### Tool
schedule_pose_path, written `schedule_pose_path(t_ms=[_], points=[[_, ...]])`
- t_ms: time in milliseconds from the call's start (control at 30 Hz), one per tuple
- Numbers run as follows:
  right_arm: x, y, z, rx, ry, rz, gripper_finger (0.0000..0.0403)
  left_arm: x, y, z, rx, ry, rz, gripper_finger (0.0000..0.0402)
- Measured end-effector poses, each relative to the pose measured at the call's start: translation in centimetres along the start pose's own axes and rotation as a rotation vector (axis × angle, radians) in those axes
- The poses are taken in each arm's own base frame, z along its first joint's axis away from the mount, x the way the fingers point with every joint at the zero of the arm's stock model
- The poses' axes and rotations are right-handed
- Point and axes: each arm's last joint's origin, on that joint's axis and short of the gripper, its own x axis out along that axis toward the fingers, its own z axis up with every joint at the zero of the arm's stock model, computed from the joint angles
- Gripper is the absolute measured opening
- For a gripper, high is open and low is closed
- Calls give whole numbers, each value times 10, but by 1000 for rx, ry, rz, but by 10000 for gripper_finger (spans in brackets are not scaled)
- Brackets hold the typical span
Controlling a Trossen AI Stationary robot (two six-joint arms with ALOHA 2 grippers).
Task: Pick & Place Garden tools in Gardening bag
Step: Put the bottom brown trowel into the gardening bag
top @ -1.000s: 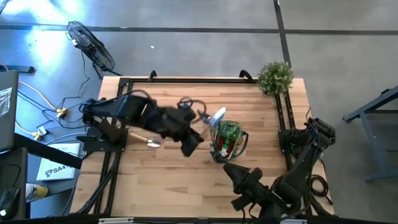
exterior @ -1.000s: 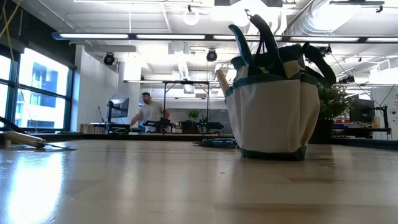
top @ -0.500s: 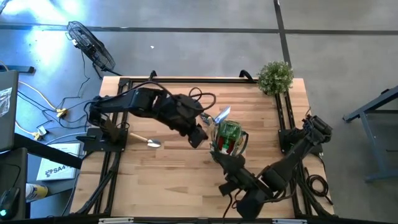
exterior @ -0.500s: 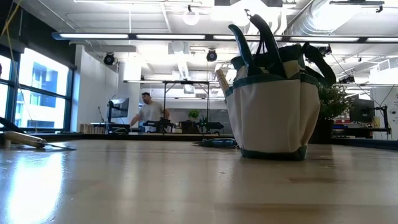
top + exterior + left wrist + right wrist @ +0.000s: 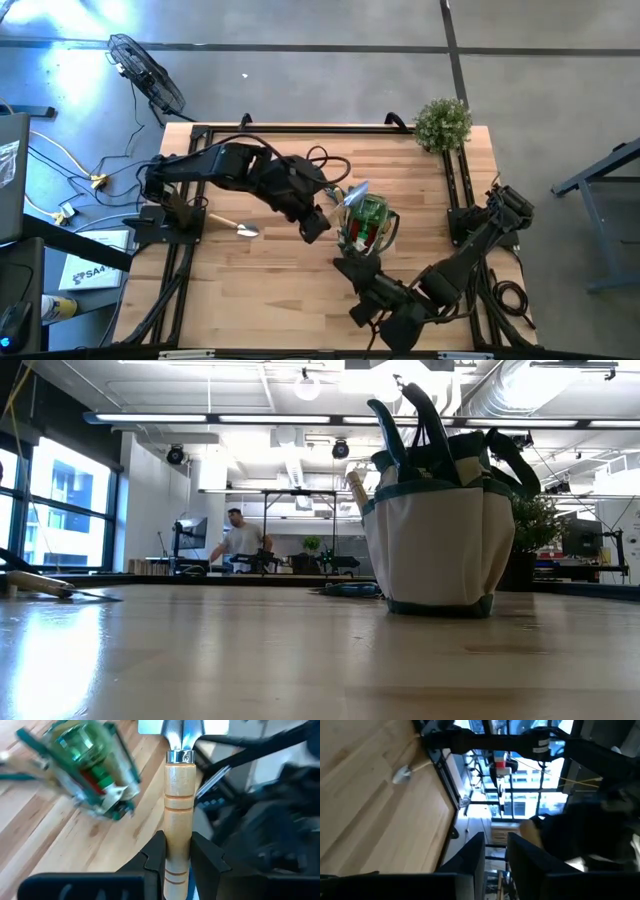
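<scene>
The beige gardening bag [image 5: 368, 224] with dark green trim stands upright on its base near the table's middle; it also shows in the low view [image 5: 440, 530]. A green bottle and a red piece show inside it. My left gripper [image 5: 318, 216] is just left of the bag, shut on a wooden-handled trowel [image 5: 350, 193] whose blade points at the bag's far-left rim. A second trowel [image 5: 236, 228] lies flat on the table to the left. My right gripper [image 5: 347, 268] is nearly shut and empty, just off the bag's near side. My left gripper pinches the trowel's wooden handle [image 5: 178, 837] between its two fingers [image 5: 156, 855], toward the handle's free end. The fingers lie along the handle, and the metal blade [image 5: 182, 727] sticks out ahead of them. The trowel is lifted clear of the table, beside the bag [image 5: 92, 770].
A bushy green plant [image 5: 442, 123] stands at the far right corner. A wooden handle [image 5: 355, 485] sticks up from a pocket on the bag's side. Bare wood lies along the near edge and at the far left. A person stands in the room beyond [image 5: 238, 540].
My right gripper has gone slightly toward the table's left, still by the bag's near side. My left gripper has barely moved with the trowel, which stays lifted, and its blade is still by the bag's rim.
</scene>
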Motion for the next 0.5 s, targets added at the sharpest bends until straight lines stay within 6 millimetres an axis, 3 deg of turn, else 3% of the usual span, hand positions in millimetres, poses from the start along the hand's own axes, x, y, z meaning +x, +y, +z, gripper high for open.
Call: schedule_pose_path(t_ms=[167, 500], points=[[4, -5, 0, -39, 34, -42, 85, 6, 3, -1, 17, 13, 40, 53], [17, 1, 0, -310, 30, -2, 171, 5, -2, 1, 22, 3, -18, 53]])
